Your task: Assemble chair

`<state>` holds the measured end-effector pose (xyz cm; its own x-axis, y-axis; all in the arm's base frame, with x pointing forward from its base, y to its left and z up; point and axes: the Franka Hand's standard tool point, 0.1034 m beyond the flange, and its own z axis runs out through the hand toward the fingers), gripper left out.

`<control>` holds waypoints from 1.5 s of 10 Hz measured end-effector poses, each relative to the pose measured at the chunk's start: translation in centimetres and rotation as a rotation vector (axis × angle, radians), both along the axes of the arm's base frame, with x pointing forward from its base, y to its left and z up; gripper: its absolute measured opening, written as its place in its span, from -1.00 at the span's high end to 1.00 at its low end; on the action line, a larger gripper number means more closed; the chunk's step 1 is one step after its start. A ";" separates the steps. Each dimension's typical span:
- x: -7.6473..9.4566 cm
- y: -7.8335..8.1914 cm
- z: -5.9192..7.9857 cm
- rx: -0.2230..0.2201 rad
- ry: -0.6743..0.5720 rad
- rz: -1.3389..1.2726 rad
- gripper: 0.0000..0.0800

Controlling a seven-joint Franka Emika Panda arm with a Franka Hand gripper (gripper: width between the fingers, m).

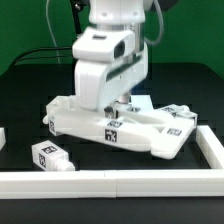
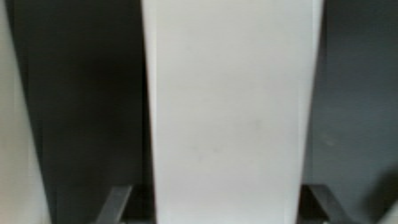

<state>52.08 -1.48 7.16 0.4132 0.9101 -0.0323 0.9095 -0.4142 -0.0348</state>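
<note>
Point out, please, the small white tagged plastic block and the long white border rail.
small white tagged block [image 1: 50, 156]: exterior view, its tagged front face.
long white border rail [image 1: 110, 182]: exterior view, its top face.

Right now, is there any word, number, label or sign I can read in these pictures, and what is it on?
No readable words or numbers anywhere.
On the chair panels: black-and-white square tags, patterns only, no letters.
On the small loose block: two such tags, too blurred to make out.
On the white chair part in the wrist view: blank.
</note>
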 end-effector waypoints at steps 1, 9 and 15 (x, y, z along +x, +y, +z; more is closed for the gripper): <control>0.5 -0.6 0.9 0.003 0.005 0.105 0.30; -0.4 -2.6 1.8 0.029 0.074 0.453 0.29; -0.7 -3.1 1.3 0.039 0.097 0.521 0.29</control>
